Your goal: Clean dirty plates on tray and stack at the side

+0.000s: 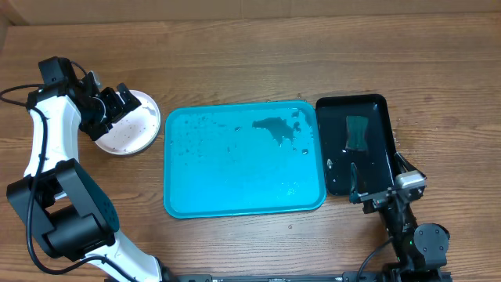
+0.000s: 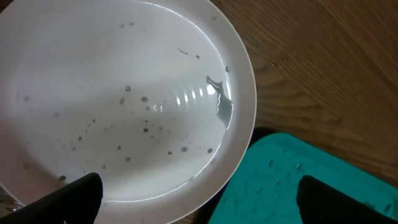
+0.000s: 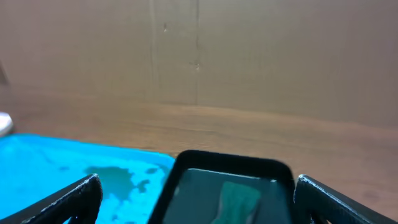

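**Plate sits off the tray, both claws open**

- Blue tray [image 1: 243,205]: rectangular with rounded corners and a raised rim, in glossy plastic. Its long axis runs left–right across the wood-grain table [image 1: 235,47]. The floor is wet, with scattered droplets and one dark puddle-like smear [image 1: 275,129] toward its far-right corner.
- Plate [image 1: 135,135]: round, shallow, glossy white. It lies flat and face up on the table just left of the tray's far-left corner, with a thin gap between them. Being round, it has no long axis. The left wrist view shows a water film, a small pool near the inner wall on the tray side, and fine grey specks across the centre. The rim reads plain white from here. There could be more plates under it, but I can't tell from either view.
- Left gripper [image 1: 119,103]: left of the tray, over the plate's far-left part. The jaws are spread wide with nothing between them, and the black fingers point toward the tray.
- Black tray [image 1: 385,102]: narrower than the blue one, glossy, with rounded corners. It sits just beside the blue tray's right edge, long axis near–far, so roughly square to the blue one.
- Green pad [image 1: 358,131]: dark, oblong, lying in the far half of the black tray, lengthwise with it.
- Right gripper [image 1: 376,186]: off the blue tray's near-right corner, at the near end of the black tray. The jaws are wide apart and empty, and the fingers point away along the black tray.
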Motion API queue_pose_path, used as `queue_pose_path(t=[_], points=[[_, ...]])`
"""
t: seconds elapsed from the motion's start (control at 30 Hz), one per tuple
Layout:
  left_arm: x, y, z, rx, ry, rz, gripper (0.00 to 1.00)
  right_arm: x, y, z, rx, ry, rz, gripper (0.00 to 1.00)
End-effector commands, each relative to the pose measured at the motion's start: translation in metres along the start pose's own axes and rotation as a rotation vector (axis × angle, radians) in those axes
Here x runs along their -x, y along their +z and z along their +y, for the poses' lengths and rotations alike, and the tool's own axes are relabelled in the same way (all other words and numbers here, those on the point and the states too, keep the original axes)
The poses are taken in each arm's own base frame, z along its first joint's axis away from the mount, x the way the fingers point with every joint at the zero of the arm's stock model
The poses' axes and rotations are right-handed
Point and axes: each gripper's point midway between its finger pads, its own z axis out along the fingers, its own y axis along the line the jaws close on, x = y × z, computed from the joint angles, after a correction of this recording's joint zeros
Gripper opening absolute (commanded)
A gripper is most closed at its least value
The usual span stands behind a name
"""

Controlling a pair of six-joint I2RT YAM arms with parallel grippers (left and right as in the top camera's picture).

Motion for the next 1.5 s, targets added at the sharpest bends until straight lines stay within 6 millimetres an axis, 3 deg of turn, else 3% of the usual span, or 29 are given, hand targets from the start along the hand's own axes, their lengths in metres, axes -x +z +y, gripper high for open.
queue_pose_path(t=[0.0,1.13,1.27,1.47], points=[[-0.001,0.001,-0.001,-0.006,0.029,0.004,1.0,-0.002,0.0,0.002,0.012,-0.115,-0.003,1.0],[-0.002,0.002,-0.002,0.002,0.037,0.005,1.0,-0.002,0.0,0.003,0.015,-0.115,-0.003,1.0],[-0.001,-0.021,-0.029,0.02,0.115,-0.062,1.0,-0.002,0.0,0.003,0.015,-0.115,-0.003,1.0],[-0.014,-0.098,-0.103,0.003,0.307,-0.267,1.0,-0.002,0.0,0.003,0.015,-0.115,-0.003,1.0]])
